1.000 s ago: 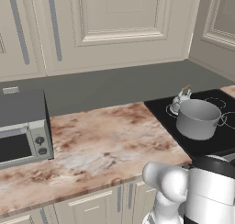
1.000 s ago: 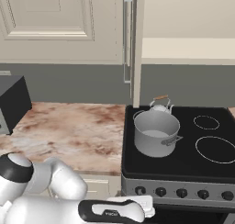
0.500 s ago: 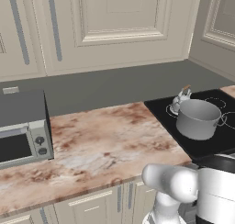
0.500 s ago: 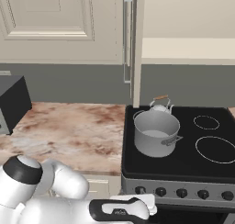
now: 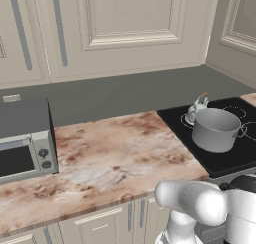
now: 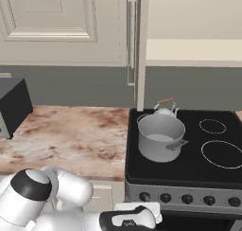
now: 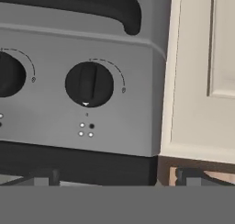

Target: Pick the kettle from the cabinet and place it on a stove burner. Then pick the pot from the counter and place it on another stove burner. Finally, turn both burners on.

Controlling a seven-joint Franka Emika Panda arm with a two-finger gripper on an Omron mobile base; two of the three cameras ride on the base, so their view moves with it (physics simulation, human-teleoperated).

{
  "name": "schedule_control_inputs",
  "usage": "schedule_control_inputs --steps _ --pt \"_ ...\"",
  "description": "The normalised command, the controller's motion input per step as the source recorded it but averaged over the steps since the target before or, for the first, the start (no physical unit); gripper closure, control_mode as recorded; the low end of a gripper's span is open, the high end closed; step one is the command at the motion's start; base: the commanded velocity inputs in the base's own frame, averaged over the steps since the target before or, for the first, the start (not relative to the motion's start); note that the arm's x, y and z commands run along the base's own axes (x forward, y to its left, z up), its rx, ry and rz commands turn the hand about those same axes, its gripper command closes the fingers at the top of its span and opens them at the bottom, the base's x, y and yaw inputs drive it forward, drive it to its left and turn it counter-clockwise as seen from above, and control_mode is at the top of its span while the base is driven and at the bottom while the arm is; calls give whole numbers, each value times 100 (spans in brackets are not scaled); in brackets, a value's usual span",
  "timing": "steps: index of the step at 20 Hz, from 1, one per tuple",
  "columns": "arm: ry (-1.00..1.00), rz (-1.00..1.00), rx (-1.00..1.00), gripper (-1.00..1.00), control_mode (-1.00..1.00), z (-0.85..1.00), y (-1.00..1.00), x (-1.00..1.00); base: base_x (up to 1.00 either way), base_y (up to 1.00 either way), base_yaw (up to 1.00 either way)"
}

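The small silvery kettle (image 5: 197,107) (image 6: 165,109) stands on the stove's back-left burner. Right in front of it the wide grey pot (image 5: 216,129) (image 6: 160,136) sits on the front-left burner. My gripper (image 7: 115,178) (image 6: 152,211) is low in front of the stove's panel, open, with nothing between its fingertips (image 7: 43,177). The hand view is rolled upside down. It faces the end knob (image 7: 89,84) beside the cupboard front, a short way off, with a second knob (image 7: 8,75) at the left edge. The cabinet recess (image 6: 189,52) is above the stove, and the counter (image 5: 110,153) lies to its left.
A grey toaster oven (image 5: 22,138) (image 6: 12,104) stands at the counter's left end. The two right burners (image 6: 226,154) are bare. A row of knobs (image 6: 186,199) runs along the stove front. The dark oven handle (image 7: 92,7) and a cream cupboard front (image 7: 197,81) flank the knob.
My hand has crept a little to the right, along the front of the stove. Kettle and pot have stayed where they were.
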Motion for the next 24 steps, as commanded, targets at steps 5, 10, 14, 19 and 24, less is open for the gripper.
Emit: schedule_control_inputs --steps 5,10,14,19,24 --pt "-1 0 2 -100 -100 -8 -6 12 0 0 0" --pt "0 0 2 -100 -100 -10 -5 16 0 0 0" --pt "-1 0 1 -100 -100 -14 -1 15 0 0 0" --pt "-2 0 1 -100 -100 -19 -3 16 0 0 0" --pt "-5 0 2 -100 -100 -20 -20 9 0 0 0"
